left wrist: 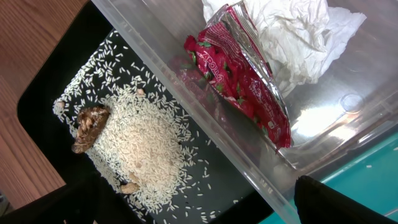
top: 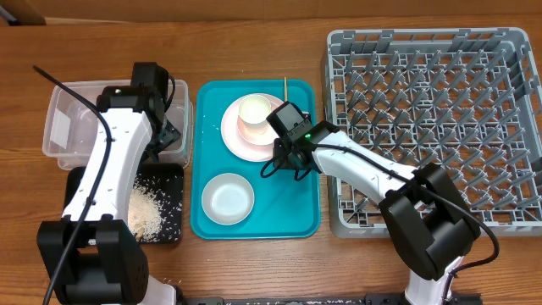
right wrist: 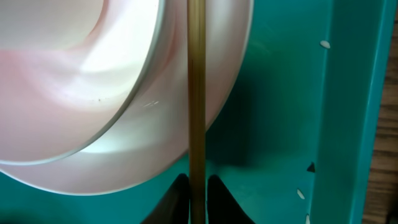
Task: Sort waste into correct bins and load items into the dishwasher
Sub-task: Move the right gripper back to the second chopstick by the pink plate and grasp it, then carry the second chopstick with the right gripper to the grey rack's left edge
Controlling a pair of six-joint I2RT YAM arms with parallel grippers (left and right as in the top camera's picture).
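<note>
My right gripper (right wrist: 197, 196) is shut on a thin wooden stick (right wrist: 196, 93) that runs past the rim of the pale pink plate (right wrist: 124, 137). From overhead, this gripper (top: 286, 108) sits at the plate's (top: 241, 140) right edge, and a pink bowl (top: 254, 114) stands on the plate. The stick's far end (top: 285, 85) pokes out beyond the gripper. The white bowl (top: 228, 197) lies on the teal tray. My left gripper (left wrist: 199, 208) hangs open over the edge between the clear tub (left wrist: 348, 112) and the black tray (left wrist: 249, 186). The red wrapper (left wrist: 242, 81) and napkin (left wrist: 292, 31) lie in the tub. Rice (left wrist: 140, 146) and brown scraps (left wrist: 90, 121) lie in the black tray.
The grey dish rack (top: 432, 119) fills the right side of the table. The teal tray (top: 296, 220) sits in the middle, with the clear tub (top: 68, 119) and black tray (top: 169, 229) to its left. A few rice grains (right wrist: 324, 44) lie on the teal tray.
</note>
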